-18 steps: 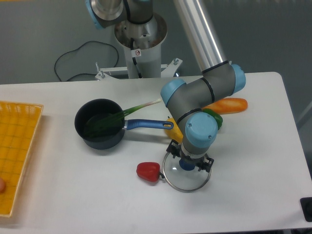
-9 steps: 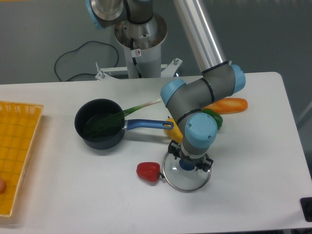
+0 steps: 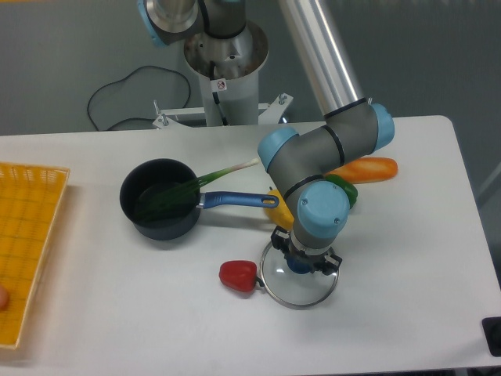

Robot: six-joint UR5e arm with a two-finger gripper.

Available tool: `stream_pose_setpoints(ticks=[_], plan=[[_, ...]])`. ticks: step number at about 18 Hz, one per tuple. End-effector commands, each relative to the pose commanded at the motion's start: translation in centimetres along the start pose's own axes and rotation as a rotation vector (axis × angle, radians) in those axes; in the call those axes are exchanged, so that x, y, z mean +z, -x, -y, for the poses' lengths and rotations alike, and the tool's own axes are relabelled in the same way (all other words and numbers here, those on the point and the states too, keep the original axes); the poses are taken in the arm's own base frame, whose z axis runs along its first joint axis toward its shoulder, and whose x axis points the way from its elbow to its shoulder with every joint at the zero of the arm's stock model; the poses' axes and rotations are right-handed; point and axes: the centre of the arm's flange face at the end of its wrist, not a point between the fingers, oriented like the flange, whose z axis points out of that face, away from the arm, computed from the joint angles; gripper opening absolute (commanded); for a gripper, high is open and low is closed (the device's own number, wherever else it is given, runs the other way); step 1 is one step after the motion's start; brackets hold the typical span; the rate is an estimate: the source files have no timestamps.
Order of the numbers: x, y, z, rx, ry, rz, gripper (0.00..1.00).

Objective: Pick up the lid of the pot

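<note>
My gripper (image 3: pixel 303 254) points down over the glass pot lid (image 3: pixel 296 290), right of the table's middle. Its two fingers stand on either side of the blue knob (image 3: pixel 299 266) and look closed in against it. The lid's metal rim lies at table level, and the fingers and gripper body cover part of its far side.
Left of the lid lies a red pepper (image 3: pixel 238 276), close to its rim. Behind are a yellow object (image 3: pixel 279 213), a green vegetable (image 3: pixel 345 188) and an orange carrot (image 3: pixel 368 169). A black pan (image 3: pixel 160 227) with a blue handle (image 3: pixel 239 199) holds a leek. A yellow crate (image 3: pixel 30 235) stands far left.
The two fingers have drawn together from both sides toward the blue knob. The lid looks shifted very slightly; the arm has otherwise stayed in place.
</note>
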Motion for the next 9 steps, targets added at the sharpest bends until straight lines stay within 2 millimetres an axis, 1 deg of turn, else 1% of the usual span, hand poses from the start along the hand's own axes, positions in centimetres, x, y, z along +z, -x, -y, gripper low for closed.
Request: stream_pose_setpoints(ticks=[2,5,7,9], plan=[[-1.4,0.5,0.2,0.000,-0.012,0.018,0.37],[-2.7,0.7,0.5,0.004,-0.030,0.028,0.37],[-4.4,0.6,0.6,0.032,-0.028,0.015,0.37],[-6.3,-0.1,0.7,0.059,-0.038,-0.012,0.37]])
